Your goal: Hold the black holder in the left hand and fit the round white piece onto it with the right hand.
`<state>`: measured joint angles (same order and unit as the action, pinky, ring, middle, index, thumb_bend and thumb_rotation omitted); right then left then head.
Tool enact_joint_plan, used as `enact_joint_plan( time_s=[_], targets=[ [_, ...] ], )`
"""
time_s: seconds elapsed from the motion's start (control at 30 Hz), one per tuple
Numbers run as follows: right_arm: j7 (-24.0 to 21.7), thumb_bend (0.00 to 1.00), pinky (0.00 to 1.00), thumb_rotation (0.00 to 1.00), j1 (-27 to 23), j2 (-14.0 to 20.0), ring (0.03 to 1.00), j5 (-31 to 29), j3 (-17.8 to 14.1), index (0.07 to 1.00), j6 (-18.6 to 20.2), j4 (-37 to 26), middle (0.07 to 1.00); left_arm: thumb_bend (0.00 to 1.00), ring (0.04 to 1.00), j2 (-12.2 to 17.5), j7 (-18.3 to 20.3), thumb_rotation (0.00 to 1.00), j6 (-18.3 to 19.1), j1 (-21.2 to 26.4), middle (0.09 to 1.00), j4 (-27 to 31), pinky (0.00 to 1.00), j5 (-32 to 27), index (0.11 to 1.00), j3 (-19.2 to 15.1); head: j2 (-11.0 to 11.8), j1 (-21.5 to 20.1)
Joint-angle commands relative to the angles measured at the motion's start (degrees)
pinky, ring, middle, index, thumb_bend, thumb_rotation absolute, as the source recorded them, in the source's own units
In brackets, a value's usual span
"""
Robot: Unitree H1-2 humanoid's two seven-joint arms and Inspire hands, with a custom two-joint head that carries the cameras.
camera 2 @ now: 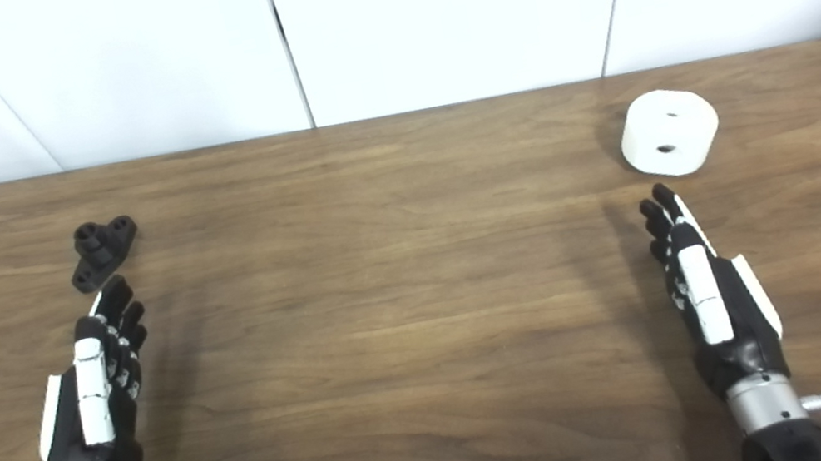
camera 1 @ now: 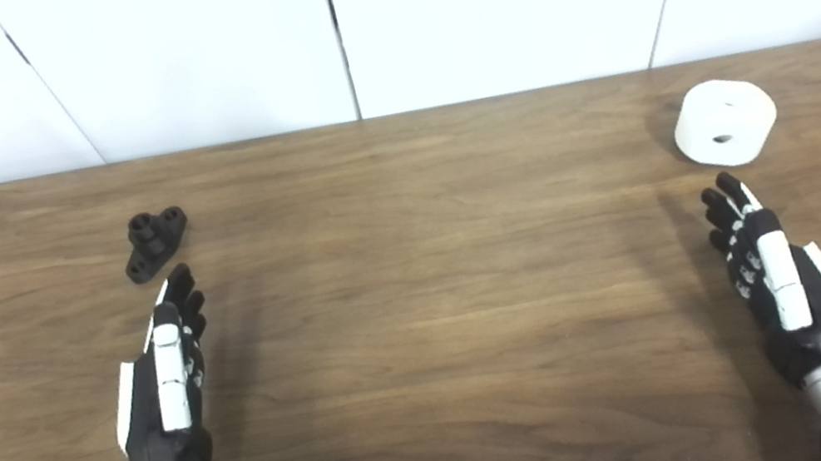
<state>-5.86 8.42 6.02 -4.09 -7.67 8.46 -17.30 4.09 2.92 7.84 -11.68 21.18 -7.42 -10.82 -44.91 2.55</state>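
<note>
1. Black holder [camera 1: 156,241] lies on the wooden table [camera 1: 423,304], just beyond the empty, spread-fingered left hand [camera 1: 165,383].
2. Round white piece [camera 1: 725,122] lies just beyond the right hand [camera 1: 777,275], likewise empty and spread.

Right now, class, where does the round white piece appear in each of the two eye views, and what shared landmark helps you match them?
Left eye view: the round white piece lies at the far right of the table, close to the picture's right edge.
Right eye view: the same piece sits further from the right edge.
Shared landmark: in both views it lies just beyond the fingertips of the right hand.
</note>
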Motion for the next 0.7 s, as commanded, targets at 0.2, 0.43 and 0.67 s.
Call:
enact_joint_plan(
  time_s=[0.2, 0.43, 0.67],
  targets=[
    [0.5, 0.54, 1.0, 1.0, 0.5, 0.4, 0.991, 0.4, 0.3, 0.974, -0.8, -1.8, 0.955, 0.52, 0.968, 0.8, 0.0, 0.99, -1.6, -0.8, 0.97, 1.4, 1.0, -0.6, 0.944, -0.2, -0.3, 0.2],
    [0.7, 0.53, 1.0, 1.0, 0.3, 0.2, 0.983, 0.7, 0.3, 0.972, -1.7, -1.2, 0.957, 0.5, 0.964, 0.8, 0.1, 0.99, -2.3, -0.6, 0.969, 0.9, 1.0, -0.8, 0.945, -0.3, -0.5, -0.1],
    [1.1, 0.54, 1.0, 1.0, 0.3, 0.0, 0.977, 1.0, 0.4, 0.975, -1.1, -1.7, 0.957, 0.52, 0.964, 1.0, 0.1, 0.99, -2.1, -0.5, 0.97, 0.8, 0.99, -0.5, 0.944, -0.2, -2.0, -0.9]
  ],
)
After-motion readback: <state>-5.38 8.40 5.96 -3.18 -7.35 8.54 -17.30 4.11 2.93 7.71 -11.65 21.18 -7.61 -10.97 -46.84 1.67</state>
